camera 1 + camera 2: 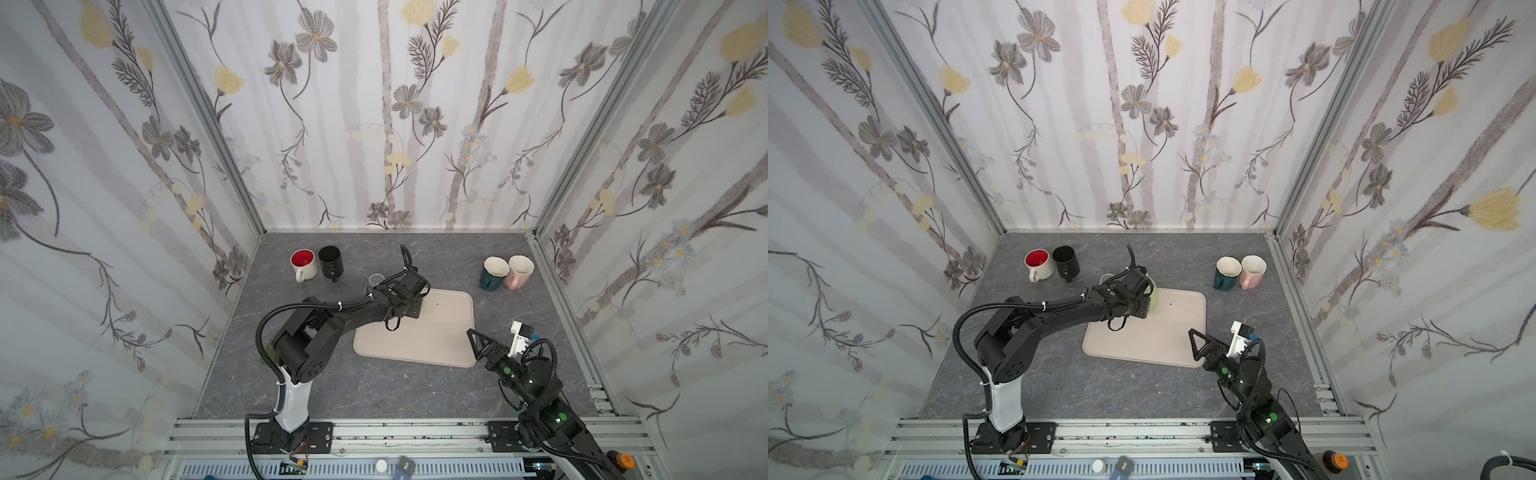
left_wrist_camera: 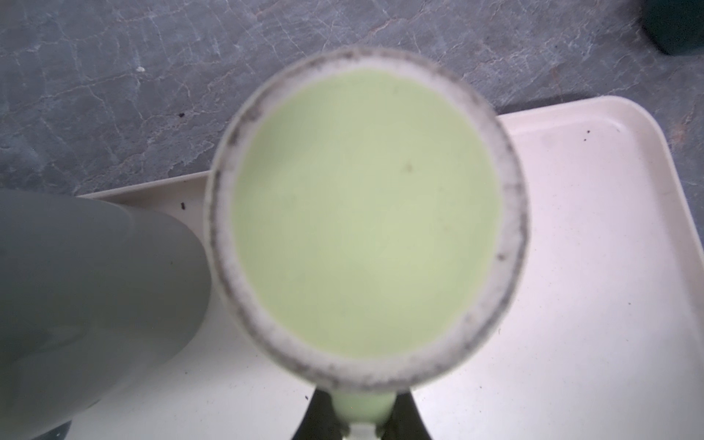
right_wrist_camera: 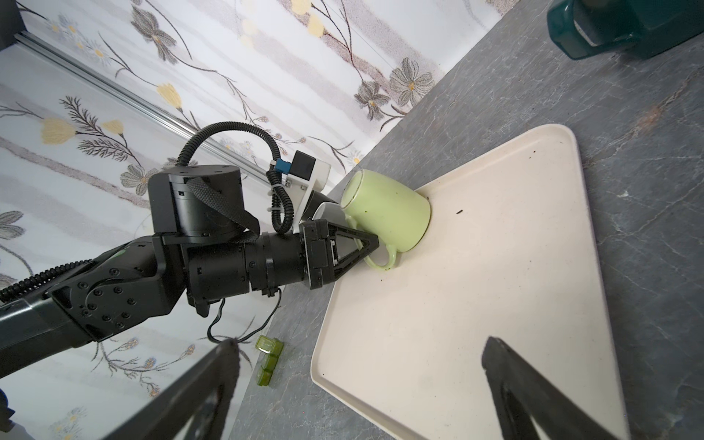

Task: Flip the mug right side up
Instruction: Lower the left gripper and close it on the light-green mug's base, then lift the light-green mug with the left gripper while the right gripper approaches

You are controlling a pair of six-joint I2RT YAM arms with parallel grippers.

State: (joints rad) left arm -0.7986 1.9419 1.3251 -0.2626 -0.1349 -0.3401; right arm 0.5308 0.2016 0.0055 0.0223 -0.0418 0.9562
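– Flowered wallpaper is closing in three sides, and a grey marbled tabletop (image 1: 374, 386) is carrying everything. What are the left jaws doing?

– The left gripper (image 3: 375, 245) is pinching narrow on the handle of the green mug (image 3: 384, 213). In the left wrist view the handle is sitting right between the two fingers (image 2: 322, 417).

– And where is that mug sitting?

– On the far-left corner of the cream tray (image 1: 440, 336), which is lying in the middle of the tabletop. It is standing upside down, with its mouth toward the tray and its pale-ringed base facing up. Whether the mouth is resting flat or lifting off, I cannot tell.

– What about the right side?

– The right gripper (image 1: 475, 344) is hovering at the tray's near-right corner with its jaws spread wide. It is holding nothing, touching nothing, and keeping well apart from the mug.

– Is anything crowding the mug?

– A grey cup (image 3: 327, 208) with a pale rim is standing just beside it on the left. It is mostly hiding behind the left arm and is showing only as a blur in the left wrist view.

– And further off?

– A red-lined white mug (image 1: 302, 262) and a black mug (image 1: 331, 261) are standing upright side by side at the far left. A dark green mug (image 1: 493, 272) and a pink mug (image 1: 518, 271) are pairing up at the far right. A small green block (image 3: 269, 360) is lying on the tabletop near the left arm, and dark specks (image 3: 459, 210) are dotting the tray.
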